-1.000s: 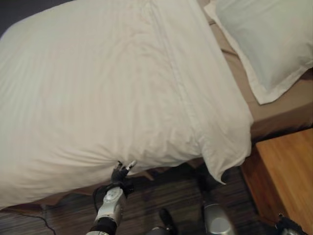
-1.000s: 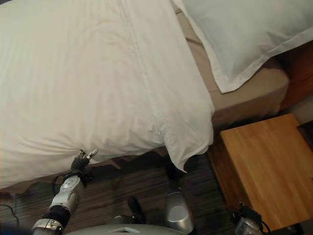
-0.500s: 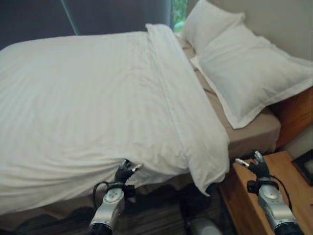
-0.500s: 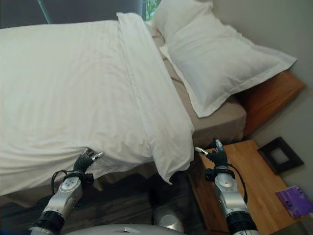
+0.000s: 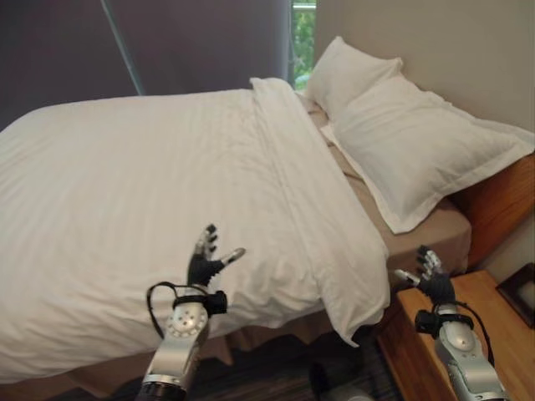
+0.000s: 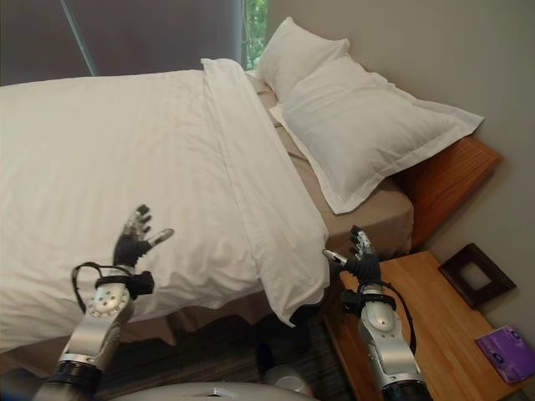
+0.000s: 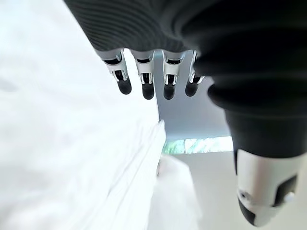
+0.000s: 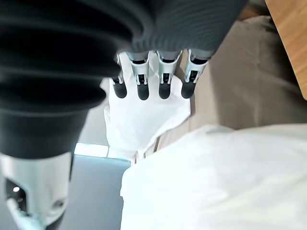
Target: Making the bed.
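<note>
The near edge of the bed (image 6: 368,219) is in view, and its foot runs out of sight on the robot's left. A white duvet (image 5: 142,175) with faint woven stripes covers most of it, one corner (image 6: 292,292) drooping off the side over a tan sheet (image 5: 435,230). Two plump white pillows (image 6: 368,125) lie at the wooden headboard (image 6: 451,180). The left hand (image 5: 206,261) hangs above the duvet, fingers spread, holding nothing. The right hand (image 6: 361,261), likewise spread and empty, is raised beside the bed over a wooden bedside surface (image 6: 443,334), where a dark frame (image 6: 475,274) and a purple item (image 6: 508,351) lie.
</note>
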You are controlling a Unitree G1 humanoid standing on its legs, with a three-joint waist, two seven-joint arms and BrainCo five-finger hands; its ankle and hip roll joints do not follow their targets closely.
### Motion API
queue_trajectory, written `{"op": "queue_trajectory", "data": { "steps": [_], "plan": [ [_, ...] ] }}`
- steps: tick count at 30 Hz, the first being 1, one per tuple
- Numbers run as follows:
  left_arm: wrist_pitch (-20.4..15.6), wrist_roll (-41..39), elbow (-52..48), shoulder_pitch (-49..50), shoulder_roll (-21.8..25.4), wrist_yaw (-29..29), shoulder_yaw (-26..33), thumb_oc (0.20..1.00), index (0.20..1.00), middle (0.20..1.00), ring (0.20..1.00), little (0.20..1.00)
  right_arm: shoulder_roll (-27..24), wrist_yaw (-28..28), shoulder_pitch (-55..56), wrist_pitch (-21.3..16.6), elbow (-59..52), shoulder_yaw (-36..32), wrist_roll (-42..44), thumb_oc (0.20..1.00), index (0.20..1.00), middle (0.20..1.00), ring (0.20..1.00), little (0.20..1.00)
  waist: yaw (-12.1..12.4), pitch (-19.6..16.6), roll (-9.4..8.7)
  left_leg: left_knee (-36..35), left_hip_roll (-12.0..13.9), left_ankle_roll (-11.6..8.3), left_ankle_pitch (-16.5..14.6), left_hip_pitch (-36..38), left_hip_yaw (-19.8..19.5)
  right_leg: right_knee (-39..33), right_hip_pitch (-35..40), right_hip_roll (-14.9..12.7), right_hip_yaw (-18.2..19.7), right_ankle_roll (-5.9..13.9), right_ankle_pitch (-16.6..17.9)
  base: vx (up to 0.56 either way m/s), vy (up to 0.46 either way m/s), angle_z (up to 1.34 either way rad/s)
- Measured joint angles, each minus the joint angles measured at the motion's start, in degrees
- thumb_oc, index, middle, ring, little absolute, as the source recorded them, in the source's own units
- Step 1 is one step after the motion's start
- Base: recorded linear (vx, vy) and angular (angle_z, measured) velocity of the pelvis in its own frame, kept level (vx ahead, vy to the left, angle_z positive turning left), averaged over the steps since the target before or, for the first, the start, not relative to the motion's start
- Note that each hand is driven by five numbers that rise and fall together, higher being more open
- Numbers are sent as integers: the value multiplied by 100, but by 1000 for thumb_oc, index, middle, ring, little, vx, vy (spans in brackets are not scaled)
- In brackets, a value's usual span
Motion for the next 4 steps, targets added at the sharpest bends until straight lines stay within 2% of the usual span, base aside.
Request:
{"op": "queue_trajectory", "data": {
  "steps": [4],
  "plan": [
    [5, 3, 15, 25, 27, -45, 96, 1000, 1000, 1000, 1000, 1000, -5, 10, 2, 1, 9, 19, -3, 1000, 1000, 1000, 1000, 1000, 12, 10, 23, -1, 56, -10, -6, -18, 11, 18, 2, 38, -14, 6, 0, -1, 5, -1]
  ]
}}
